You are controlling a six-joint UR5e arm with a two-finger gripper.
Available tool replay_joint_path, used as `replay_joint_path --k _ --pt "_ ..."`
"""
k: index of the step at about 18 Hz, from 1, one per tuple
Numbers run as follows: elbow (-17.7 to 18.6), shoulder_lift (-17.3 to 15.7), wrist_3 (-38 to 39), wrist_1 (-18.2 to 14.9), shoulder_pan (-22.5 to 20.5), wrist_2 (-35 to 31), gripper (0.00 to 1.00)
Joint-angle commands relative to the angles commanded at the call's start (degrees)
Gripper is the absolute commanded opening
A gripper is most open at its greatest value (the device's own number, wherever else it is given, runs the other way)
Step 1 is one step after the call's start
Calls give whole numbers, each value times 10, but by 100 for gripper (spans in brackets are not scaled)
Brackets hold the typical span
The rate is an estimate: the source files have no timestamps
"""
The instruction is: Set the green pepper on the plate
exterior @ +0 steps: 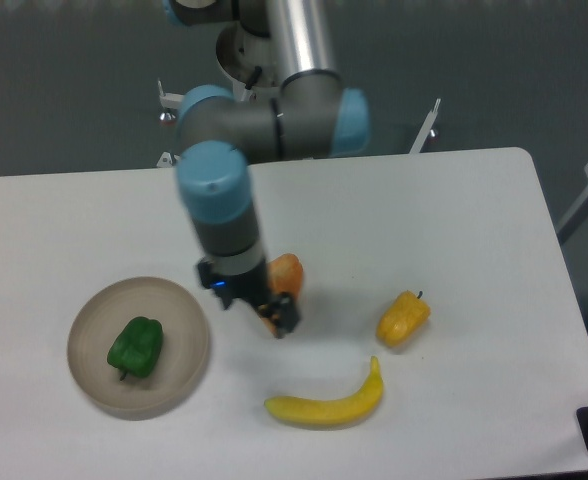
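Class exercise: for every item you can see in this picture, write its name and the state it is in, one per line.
green pepper: lying on the plate, free.
plate: flat on the table, holding the pepper.
gripper: above the orange piece, jaws open, holding nothing visible.
orange piece: on the table, partly hidden.
yellow pepper: lying on the table.
banana: lying on the table.

Dark-green pepper (135, 347) on a beige-grey plate (189, 330); yellow banana (326, 402), yellow-orange pepper (403, 318).

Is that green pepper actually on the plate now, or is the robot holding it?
On the plate. The green pepper lies alone inside the plate rim, while the gripper is off to the side, above the orange piece.
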State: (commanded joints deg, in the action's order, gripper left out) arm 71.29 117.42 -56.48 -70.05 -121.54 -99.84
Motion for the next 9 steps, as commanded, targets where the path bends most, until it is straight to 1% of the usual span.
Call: replay_joint_path --k 3,5,9 --pt "-7 6 -70 1 -33 -4 100" --pt "-5 6 -86 2 -53 3 100" --pt "-5 16 -117 7 -66 5 100"
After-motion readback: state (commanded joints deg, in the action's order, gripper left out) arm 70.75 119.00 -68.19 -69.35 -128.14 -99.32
